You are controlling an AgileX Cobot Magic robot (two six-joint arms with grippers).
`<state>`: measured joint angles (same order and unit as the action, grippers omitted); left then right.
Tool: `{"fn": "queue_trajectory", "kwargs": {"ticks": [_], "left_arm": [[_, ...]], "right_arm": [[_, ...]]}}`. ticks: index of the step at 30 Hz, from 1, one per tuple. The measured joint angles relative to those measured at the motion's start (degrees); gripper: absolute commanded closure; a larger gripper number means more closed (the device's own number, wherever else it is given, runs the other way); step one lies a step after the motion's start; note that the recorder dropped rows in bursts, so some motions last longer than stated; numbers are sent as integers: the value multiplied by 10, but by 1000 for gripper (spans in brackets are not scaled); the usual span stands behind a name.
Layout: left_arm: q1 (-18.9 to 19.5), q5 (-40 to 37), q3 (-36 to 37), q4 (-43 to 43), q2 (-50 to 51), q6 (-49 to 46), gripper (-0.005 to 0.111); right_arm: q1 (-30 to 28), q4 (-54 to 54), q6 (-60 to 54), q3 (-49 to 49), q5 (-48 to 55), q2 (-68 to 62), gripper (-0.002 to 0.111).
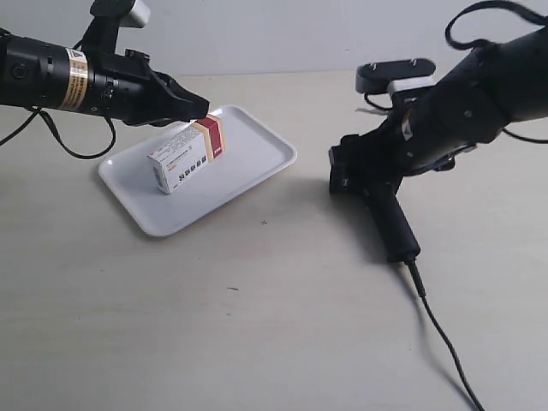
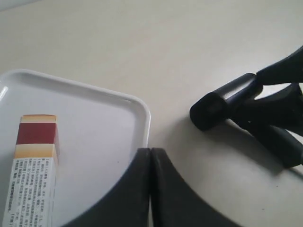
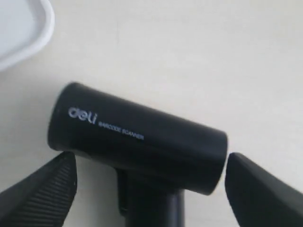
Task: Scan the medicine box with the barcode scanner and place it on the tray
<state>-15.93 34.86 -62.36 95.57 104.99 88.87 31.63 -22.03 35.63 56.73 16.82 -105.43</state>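
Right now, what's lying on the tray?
Only the medicine box lies on the tray, red-and-tan end toward the far rim. The shut left gripper hides part of the tray's right rim in the wrist view.

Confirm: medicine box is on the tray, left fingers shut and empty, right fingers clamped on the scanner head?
Not quite. The right fingers are spread apart on either side of the barcode scanner head, with a gap on each side, as the right wrist view shows. The rest holds: the medicine box lies on the tray, and the left fingers are shut and empty.
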Motion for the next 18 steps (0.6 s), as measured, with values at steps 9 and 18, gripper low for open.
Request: {"fn": "queue_trajectory", "kwargs": {"ticks": [9,18], "left_arm": [[0,56,42,31,-113,39,106],[0,51,260,-227,-310,-167,106]], "right_arm": [[0,-46,1,-17,92,209,89],[0,-46,31,-159,-34,430,108]]}}
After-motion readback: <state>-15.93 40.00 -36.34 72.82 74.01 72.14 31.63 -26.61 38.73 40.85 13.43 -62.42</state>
